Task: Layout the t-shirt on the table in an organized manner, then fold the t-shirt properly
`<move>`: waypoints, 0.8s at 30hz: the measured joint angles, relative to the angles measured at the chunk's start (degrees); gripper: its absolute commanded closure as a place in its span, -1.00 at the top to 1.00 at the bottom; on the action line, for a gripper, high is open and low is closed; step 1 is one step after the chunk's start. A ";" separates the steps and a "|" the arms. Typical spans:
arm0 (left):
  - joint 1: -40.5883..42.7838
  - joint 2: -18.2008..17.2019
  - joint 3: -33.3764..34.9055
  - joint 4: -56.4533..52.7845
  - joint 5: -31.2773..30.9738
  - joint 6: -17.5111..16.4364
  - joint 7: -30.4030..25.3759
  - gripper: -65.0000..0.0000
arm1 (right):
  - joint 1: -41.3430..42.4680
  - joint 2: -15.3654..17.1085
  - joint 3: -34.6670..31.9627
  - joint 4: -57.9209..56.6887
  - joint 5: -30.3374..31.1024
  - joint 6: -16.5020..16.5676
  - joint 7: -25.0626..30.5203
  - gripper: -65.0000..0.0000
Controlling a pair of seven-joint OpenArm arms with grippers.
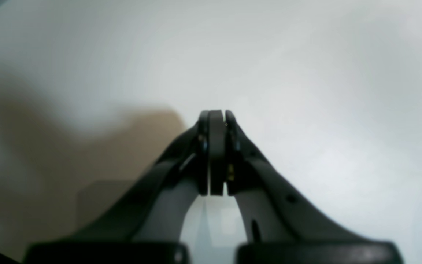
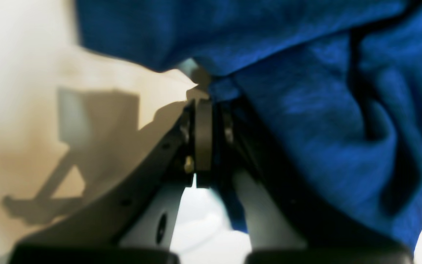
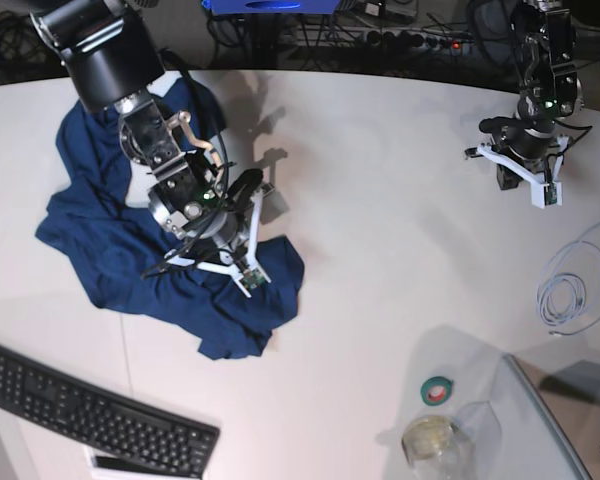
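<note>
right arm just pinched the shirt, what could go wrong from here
1. The right end effector is shut on an edge of the crumpled t-shirt; so thin a pinch may slip when pulled.
2. The shirt lies bunched in overlapping folds, so lifting from this point could drag layers along and tangle it more.
3. The left end effector is shut over bare table, far from the cloth, so nothing anchors the other side.

Dark floor beyond, a pale cable coiled on the table at the right.
</note>
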 measured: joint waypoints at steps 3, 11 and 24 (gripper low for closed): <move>0.02 -0.02 0.04 0.00 -0.02 0.00 -0.02 -1.00 | -3.39 0.02 -4.94 11.17 -0.22 -0.02 -4.81 -1.00; -0.83 -0.04 0.00 0.02 0.00 0.00 0.15 -1.00 | -6.88 0.48 -21.09 30.49 0.02 0.68 -17.62 -1.00; -1.97 0.28 0.55 0.28 -0.26 -0.04 0.22 -1.00 | -10.19 -1.38 -17.79 28.37 0.90 6.51 -17.64 0.06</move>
